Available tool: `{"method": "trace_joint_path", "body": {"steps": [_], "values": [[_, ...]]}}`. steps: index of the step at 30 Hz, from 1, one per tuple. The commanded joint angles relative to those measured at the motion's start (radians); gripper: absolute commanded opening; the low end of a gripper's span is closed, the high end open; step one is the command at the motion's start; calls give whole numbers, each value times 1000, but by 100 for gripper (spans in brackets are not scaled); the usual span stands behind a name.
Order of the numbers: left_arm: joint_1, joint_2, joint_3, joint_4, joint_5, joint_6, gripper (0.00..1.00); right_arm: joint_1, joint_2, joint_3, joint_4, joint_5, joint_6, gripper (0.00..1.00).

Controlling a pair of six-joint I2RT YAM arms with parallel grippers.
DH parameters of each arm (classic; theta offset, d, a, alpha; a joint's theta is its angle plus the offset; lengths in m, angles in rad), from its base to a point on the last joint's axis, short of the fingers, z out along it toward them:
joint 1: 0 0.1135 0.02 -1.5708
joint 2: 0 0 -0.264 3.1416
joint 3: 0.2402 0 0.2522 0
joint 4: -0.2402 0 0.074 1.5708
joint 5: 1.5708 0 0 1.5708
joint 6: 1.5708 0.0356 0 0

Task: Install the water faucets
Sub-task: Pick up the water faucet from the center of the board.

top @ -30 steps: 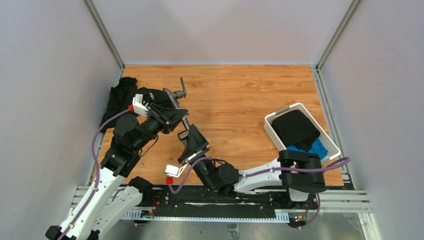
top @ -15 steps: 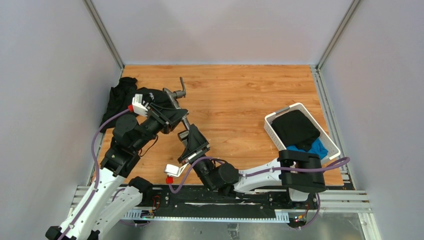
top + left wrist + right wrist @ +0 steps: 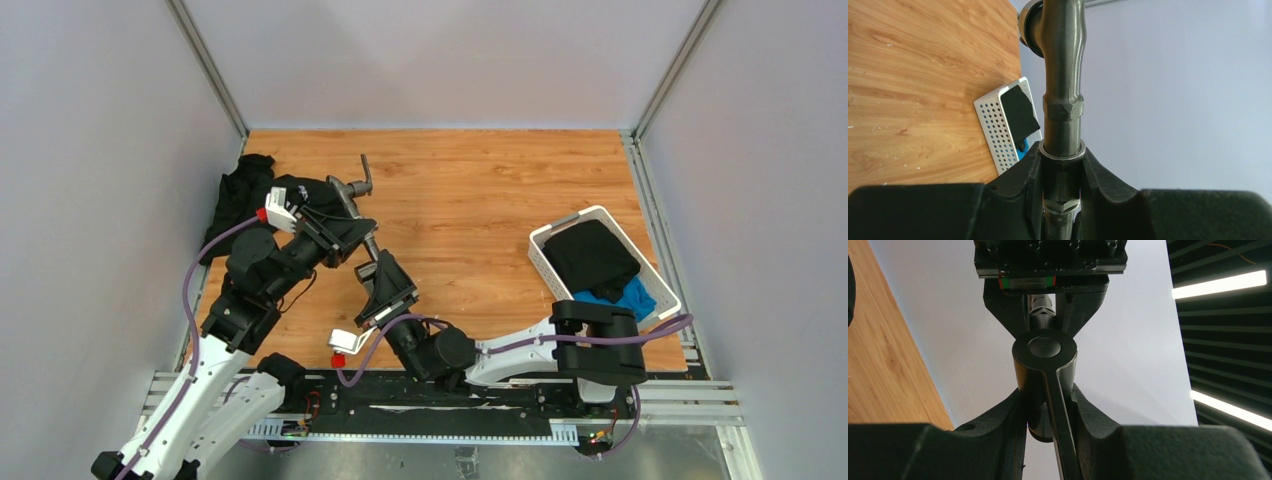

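Both clamped | left pincer (image 3: pixel 1062 156): faucet pipe (image 3: pixel 1063 65) | right pincer (image 3: pixel 1047 396): lever piece (image 3: pixel 1044 351)

Wood-grain tabletop (image 3: pixel 480 200) between plain grey walls (image 3: pixel 440 60), aluminium corner posts (image 3: pixel 206 65), bright ceiling strip lights (image 3: pixel 1218 281).

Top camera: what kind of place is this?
Probably a robot test booth, not a home: plain grey walls on metal frame rails, with a left robot arm and a right robot arm bolted at a wood-look table.
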Motion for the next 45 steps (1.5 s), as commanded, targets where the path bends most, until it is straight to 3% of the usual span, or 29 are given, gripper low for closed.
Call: {"method": "trace_joint_path", "body": {"steps": [1,14,32,45], "values": [[0,-12,29,68,59,18,0,-20,28,34,87,17,14,0],[0,-48,-21,109,67,5,0,-17,18,92,87,53,114,0],[0,-72,-92,234,80,-31,0,-15,-19,99,86,84,463,0],[-1,-148,-174,285,-11,-50,0,-28,-74,110,77,78,881,0]]}}
